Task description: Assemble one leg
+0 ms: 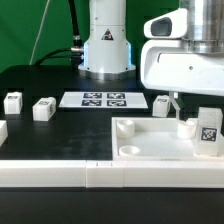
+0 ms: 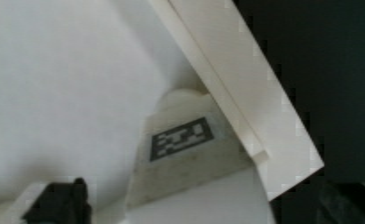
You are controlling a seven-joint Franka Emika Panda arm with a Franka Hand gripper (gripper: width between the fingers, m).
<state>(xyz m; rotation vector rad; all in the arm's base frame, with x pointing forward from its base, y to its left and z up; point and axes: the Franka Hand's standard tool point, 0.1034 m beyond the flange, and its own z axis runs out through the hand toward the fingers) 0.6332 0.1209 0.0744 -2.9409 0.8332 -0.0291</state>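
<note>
My gripper (image 1: 179, 106) hangs over the right part of the large flat white square piece (image 1: 150, 148). A round white corner socket of that piece is just below my fingers. A leg (image 1: 208, 131) with a tag stands right of it. In the wrist view a tagged leg (image 2: 182, 138) lies against the piece's raised rim (image 2: 232, 80). One dark finger (image 2: 58, 203) shows well apart from this leg, and the other finger is lost against the dark table. My gripper (image 2: 182, 208) looks open and holds nothing.
More loose legs lie on the black table: two at the exterior view's left (image 1: 14, 102) (image 1: 44, 108) and one behind the square piece (image 1: 162, 103). The marker board (image 1: 103, 99) lies mid-table before the robot base (image 1: 106, 45). A white ledge (image 1: 60, 172) runs along the front.
</note>
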